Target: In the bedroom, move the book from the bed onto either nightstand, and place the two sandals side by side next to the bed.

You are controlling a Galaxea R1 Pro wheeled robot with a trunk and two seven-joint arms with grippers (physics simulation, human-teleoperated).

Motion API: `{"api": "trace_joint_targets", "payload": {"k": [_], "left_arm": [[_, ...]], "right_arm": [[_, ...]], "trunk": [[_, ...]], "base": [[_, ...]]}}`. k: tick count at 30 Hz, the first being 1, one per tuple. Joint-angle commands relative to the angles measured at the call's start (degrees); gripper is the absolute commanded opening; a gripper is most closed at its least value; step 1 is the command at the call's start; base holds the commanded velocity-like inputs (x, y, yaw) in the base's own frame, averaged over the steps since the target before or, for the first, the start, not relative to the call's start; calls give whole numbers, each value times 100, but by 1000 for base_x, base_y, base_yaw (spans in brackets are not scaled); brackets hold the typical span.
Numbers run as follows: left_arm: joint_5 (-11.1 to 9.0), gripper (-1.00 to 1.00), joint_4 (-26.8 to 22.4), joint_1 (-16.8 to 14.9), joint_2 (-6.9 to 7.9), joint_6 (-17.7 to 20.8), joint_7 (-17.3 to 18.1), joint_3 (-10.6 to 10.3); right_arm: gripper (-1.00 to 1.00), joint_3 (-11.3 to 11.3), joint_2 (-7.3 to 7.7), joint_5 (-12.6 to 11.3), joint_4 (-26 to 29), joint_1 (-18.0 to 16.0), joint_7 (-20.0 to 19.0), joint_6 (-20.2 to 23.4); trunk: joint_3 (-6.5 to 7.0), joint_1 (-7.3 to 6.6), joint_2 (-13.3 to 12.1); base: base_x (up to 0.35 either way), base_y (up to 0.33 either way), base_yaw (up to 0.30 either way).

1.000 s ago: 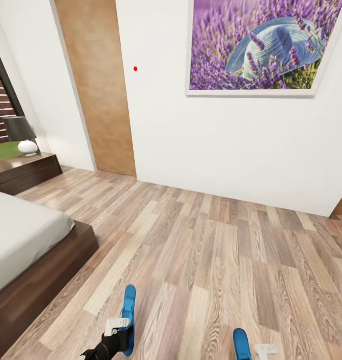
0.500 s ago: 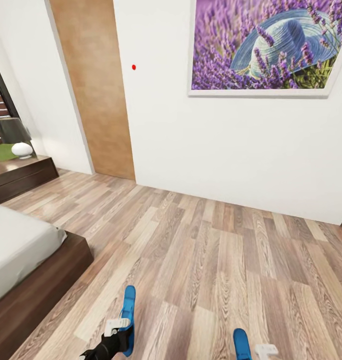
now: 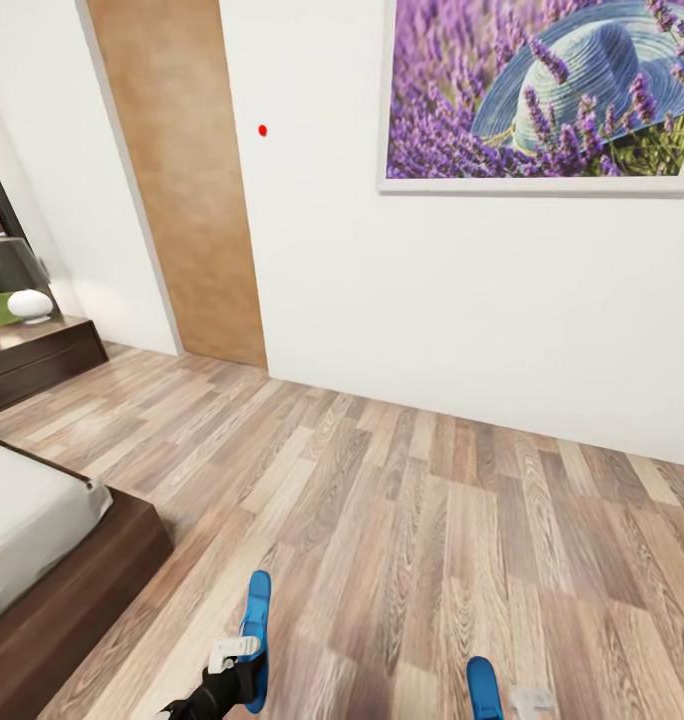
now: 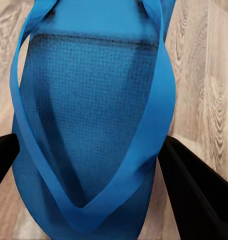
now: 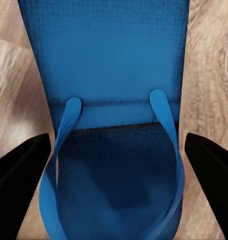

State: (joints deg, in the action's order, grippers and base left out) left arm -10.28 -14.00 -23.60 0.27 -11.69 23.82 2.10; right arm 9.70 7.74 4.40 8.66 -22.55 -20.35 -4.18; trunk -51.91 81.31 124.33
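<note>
Close view of a bright blue sandal [image 4: 89,115], textured sole facing the camera and a blue strap looping down to a point near the lower edge. Flanked on both sides by the black fingers [image 4: 194,192] of the left gripper [image 4: 86,187], each at an edge of the sole. Behind, grey-brown wood-plank floor [image 4: 206,75], slightly blurred.

Even, bright, shadowless light covers the white wall [image 3: 462,300] and plank floor [image 3: 412,520]; below the picture [image 3: 542,95] the wall shades slightly grey. Straight lines lean outward near the door panel [image 3: 182,180]. In both wrist views the blue sandal [image 4: 94,125] looks soft and grainy.
</note>
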Motion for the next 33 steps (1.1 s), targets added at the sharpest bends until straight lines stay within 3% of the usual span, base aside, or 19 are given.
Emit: {"api": "trace_joint_targets", "payload": {"k": [1, 23, 33], "left_arm": [[-36, -100, 8, -4, -1, 1, 44, 21], [-35, -100, 8, -4, -9, 1, 35, 27], [-35, -100, 7, -5, -9, 0, 35, 26]], "right_arm": [[-100, 50, 0, 43, -5, -4, -32, -20], [-100, 50, 0, 43, -5, -4, -22, -21], [-100, 50, 0, 43, -5, -4, -56, -21]], "trunk": [[-5, 2, 2], [-5, 2, 2], [-5, 2, 2]], "base": [[323, 0, 0], [323, -19, 0], [323, -71, 98]]}}
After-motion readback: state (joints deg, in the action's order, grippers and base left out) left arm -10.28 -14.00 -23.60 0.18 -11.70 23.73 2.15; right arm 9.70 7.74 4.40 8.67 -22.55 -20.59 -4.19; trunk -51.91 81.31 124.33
